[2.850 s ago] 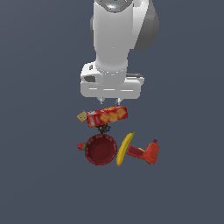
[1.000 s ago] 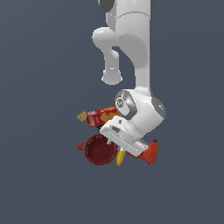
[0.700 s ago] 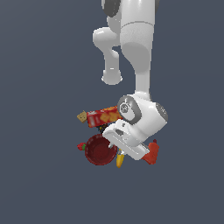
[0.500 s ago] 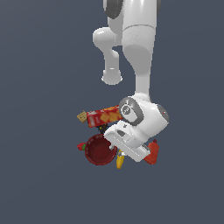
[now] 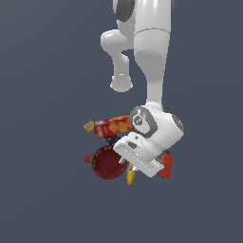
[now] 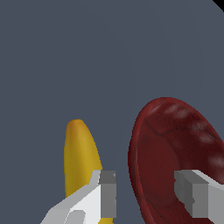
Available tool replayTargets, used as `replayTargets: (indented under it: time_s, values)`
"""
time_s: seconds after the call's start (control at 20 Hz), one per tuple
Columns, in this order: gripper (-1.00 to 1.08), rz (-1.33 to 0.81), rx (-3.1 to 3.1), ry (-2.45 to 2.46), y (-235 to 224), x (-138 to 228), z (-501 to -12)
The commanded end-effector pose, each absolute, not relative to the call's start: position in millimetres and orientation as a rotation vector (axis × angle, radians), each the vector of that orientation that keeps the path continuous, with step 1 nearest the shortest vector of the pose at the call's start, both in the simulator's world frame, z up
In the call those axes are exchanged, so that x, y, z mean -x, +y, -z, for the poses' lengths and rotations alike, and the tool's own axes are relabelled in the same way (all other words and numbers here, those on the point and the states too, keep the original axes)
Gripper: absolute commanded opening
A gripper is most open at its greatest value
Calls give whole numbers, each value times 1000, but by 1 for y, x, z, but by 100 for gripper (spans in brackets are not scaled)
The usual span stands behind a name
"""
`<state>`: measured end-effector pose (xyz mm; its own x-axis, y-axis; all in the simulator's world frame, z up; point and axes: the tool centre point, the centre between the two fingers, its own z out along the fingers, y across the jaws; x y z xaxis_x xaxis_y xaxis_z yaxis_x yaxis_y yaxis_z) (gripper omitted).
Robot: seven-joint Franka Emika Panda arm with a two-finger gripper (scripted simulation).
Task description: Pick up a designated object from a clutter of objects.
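The dark-red round bowl [image 5: 108, 163] lies on the grey floor at the exterior view's left of the arm's hand; in the wrist view its ribbed inside [image 6: 175, 153] fills the space by the fingers. My gripper [image 6: 146, 192] is open, its two grey fingertips [image 6: 107, 192] standing on either side of the bowl's rim, one between bowl and banana, one over the bowl's inside. In the exterior view the fingers show past the hand's white body. Whether the fingers touch the rim is unclear.
A yellow banana [image 6: 80, 155] lies right beside the bowl [image 5: 130, 176]. The red-and-yellow cracker box [image 5: 113, 126] and a tan cube [image 5: 88, 126] lie behind the bowl. A tiny strawberry [image 5: 88, 159] sits at the bowl's left edge in the exterior view. The red drill-like tool [image 5: 166, 166] pokes out behind the hand.
The arm has come down from high above the clutter and tilted; over the last second the hand has sunk a little lower over the bowl's rim and the banana.
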<state>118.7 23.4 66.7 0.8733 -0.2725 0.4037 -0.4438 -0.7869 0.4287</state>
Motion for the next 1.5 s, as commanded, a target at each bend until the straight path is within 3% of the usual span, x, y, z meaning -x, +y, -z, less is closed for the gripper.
replayTargets:
  time_s: [0.0,0.45,0.5,0.95,1.0,1.45]
  values:
    - [28,-428,-2516,-516,20,-117,-57]
    - [28,-415,-2513,-511,7,-116,-32]
    - [-100,-415,-2513,-511,7,-116,-32]
    - [-100,-415,-2513,-511,7,-116,-32]
    - [-100,-455,-2512,-534,3,-128,-52]
    - [-100,-452,-2513,-533,5,-122,-72]
